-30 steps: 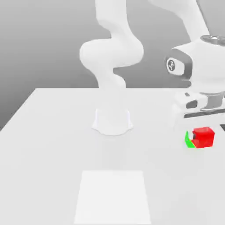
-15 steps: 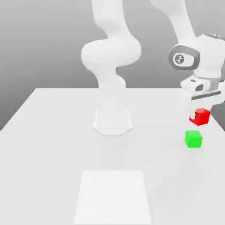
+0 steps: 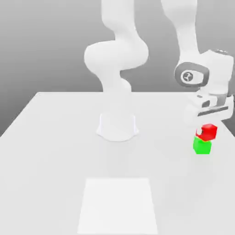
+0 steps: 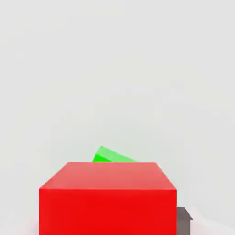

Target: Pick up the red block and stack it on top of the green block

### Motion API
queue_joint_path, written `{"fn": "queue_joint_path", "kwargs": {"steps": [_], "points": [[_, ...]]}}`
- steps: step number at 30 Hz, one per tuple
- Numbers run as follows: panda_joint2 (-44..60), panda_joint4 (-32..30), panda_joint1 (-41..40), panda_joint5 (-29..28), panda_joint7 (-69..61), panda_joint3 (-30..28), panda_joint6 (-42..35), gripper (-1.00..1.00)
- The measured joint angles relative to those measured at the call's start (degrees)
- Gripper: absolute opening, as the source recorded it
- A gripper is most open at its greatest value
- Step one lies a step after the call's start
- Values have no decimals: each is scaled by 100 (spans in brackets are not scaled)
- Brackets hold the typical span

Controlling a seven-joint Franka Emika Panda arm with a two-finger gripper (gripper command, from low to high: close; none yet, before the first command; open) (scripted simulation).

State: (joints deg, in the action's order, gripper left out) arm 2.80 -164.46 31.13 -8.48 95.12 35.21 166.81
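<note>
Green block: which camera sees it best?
The exterior view: the green block shows on the table, its top partly hidden, just under the red block. In the hand view, only a green sliver peeks past the red block.

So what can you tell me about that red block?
The red block is a small, plain, bright red cube with smooth faces. The gripper is shut on it from above. It hangs over the green block, at the exterior view's right; whether the two touch I cannot tell. From the hand view a green corner peeks out past its top edge.
</note>
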Motion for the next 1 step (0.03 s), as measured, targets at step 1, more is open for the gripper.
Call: {"fn": "queue_joint_path", "kwargs": {"steps": [1], "points": [[80,5,33,-166,121,-73,53,-100]]}}
